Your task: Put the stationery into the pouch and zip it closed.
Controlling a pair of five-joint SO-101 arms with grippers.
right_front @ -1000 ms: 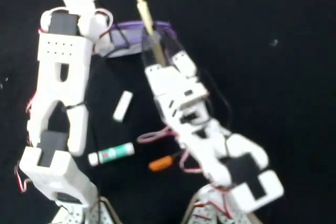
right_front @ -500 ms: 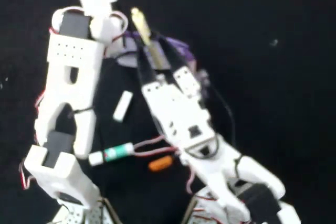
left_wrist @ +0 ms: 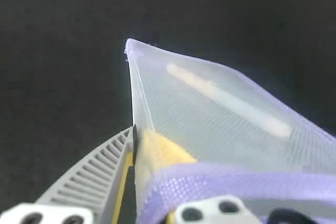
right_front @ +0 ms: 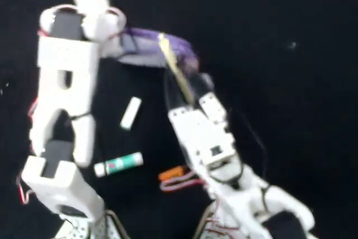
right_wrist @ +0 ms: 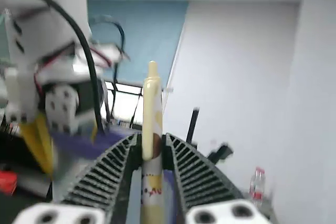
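Note:
A translucent pouch (right_front: 146, 51) with a purple zip edge is held up at the far side of the black table. My left gripper (right_front: 116, 38) is shut on its end. In the left wrist view the pouch's mesh wall (left_wrist: 220, 124) stretches away from the gripper (left_wrist: 134, 136), and a pale pen-like shape shows through it. My right gripper (right_front: 189, 92) is shut on a yellowish pen (right_front: 174, 70), whose tip lies at the pouch's purple rim. In the right wrist view the pen (right_wrist: 149, 114) stands between the ribbed fingers (right_wrist: 111, 169), with the pouch edge (right_wrist: 89, 142) just beyond.
On the table between the arms lie a white eraser (right_front: 131, 112), a green-and-white glue stick (right_front: 118, 163) and a small orange item (right_front: 170, 173) near the right arm's base. Loose pink wires hang by the orange item.
The right arm has drawn back toward its base and swung right, bringing the pen's tip down to the pouch rim. The left arm shifted right, then back left, with the pouch.

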